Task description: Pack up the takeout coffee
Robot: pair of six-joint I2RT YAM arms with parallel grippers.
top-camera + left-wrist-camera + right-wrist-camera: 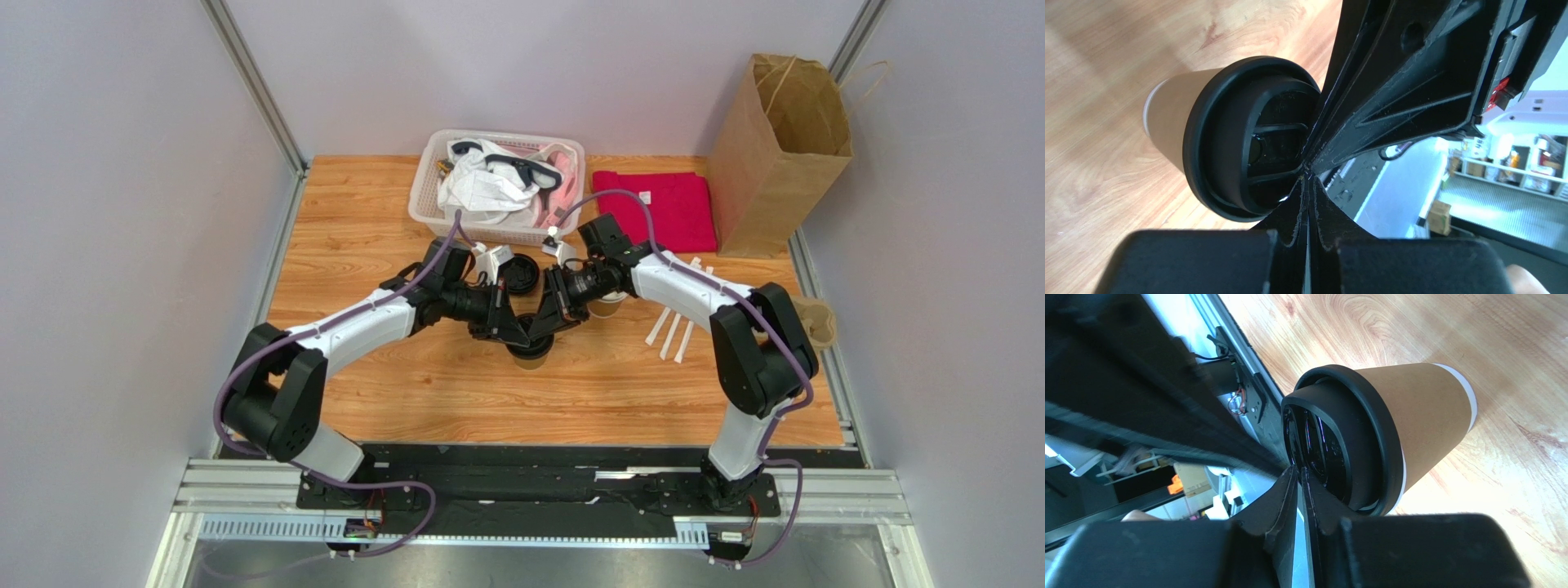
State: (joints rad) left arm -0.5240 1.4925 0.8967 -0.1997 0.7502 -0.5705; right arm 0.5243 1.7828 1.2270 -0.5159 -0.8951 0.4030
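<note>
- Jaws of the left gripper (1308,174) are pressed fully together, with the tips against the black lid (1223,153) of the takeout coffee (1419,416).
- Jaws of the right gripper (1300,471) stand nearly together with a thin slit left. The tips sit at the lid's raised ring, and it cannot be told whether they pinch it.
- One takeout coffee stands lidded at the centre of the wooden table (368,245), with another cup just right of it and a black lid just behind it.
- One white basket (423,196) at 12 o'clock holds white crumpled material (481,190), a black item (528,169) and a pink item (567,159).
- One brown paper bag (773,172) stands upright and open at 2 o'clock; its inside is hidden.
- One red cloth (656,208) lies at 1 o'clock, between basket and bag.
- Three white sticks (672,331) lie at 3 o'clock.
- Meeting over the central cup from 9 and 3 o'clock, the left arm (356,325) and right arm (687,288) hide most of it from above.
</note>
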